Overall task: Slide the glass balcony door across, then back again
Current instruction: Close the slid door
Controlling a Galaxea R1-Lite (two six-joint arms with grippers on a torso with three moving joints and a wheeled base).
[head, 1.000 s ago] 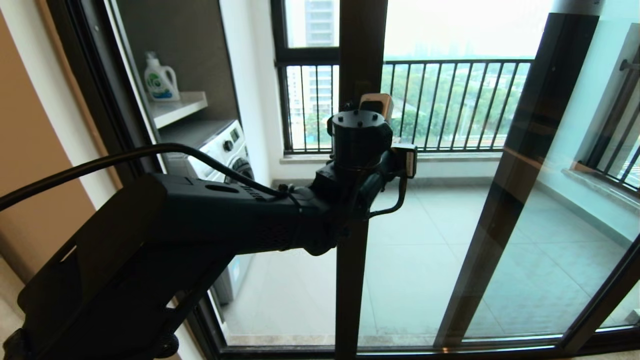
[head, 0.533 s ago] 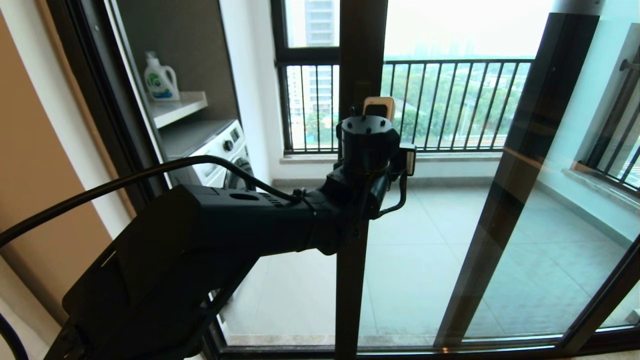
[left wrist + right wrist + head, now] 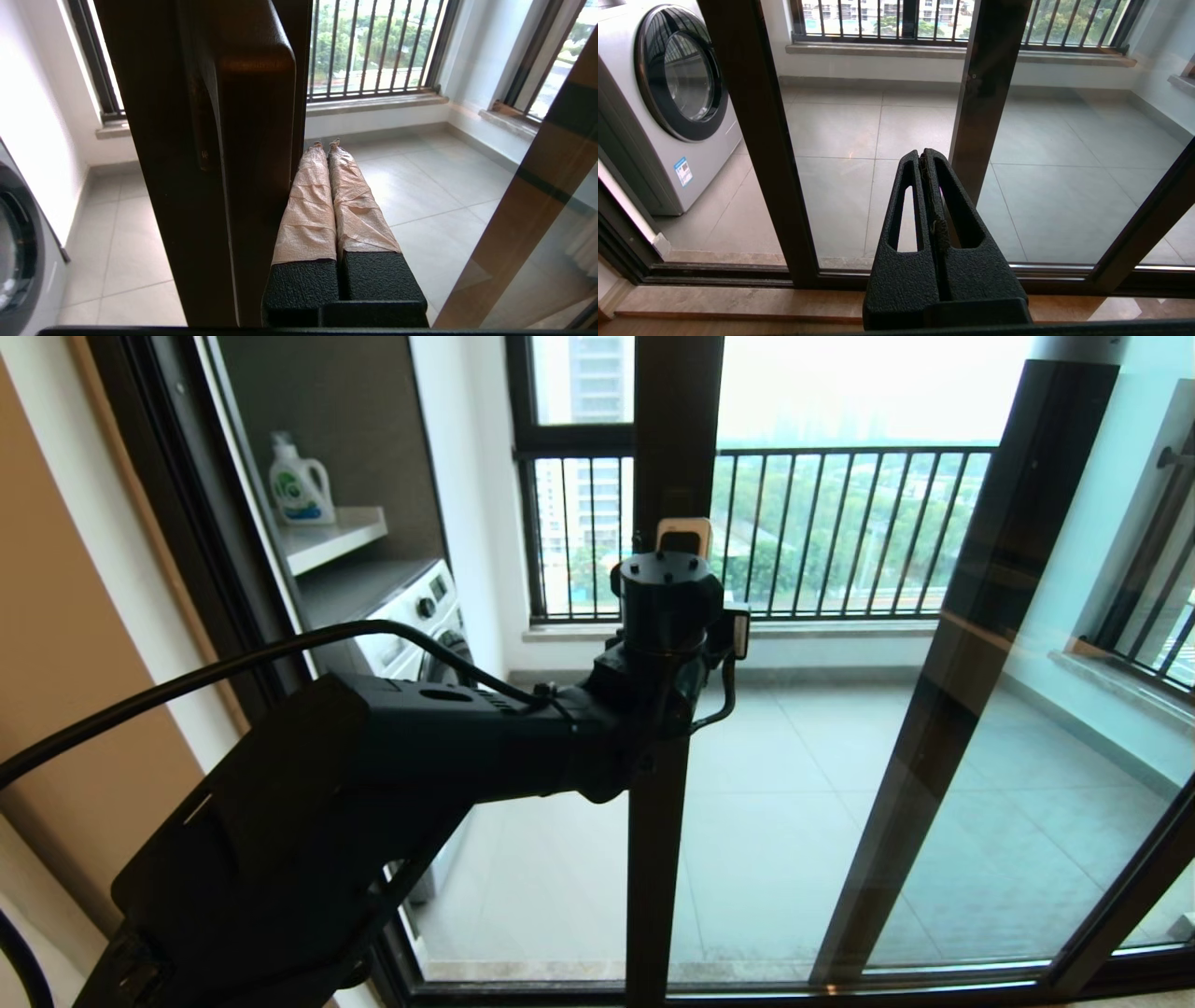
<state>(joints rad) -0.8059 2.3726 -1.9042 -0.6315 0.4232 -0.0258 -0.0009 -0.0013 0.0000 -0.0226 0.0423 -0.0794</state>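
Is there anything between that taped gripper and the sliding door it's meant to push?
Nothing visible. In the left wrist view the left gripper, its taped fingers closed together, lies right alongside the dark brown stile of the glass balcony door, with no object between them. The right gripper hangs low, away from the work.

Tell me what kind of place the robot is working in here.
Most likely a high-rise flat, at the threshold of an enclosed laundry balcony: a washing machine under a shelf with a detergent bottle, a railed window facing treetops, behind the glass balcony door.
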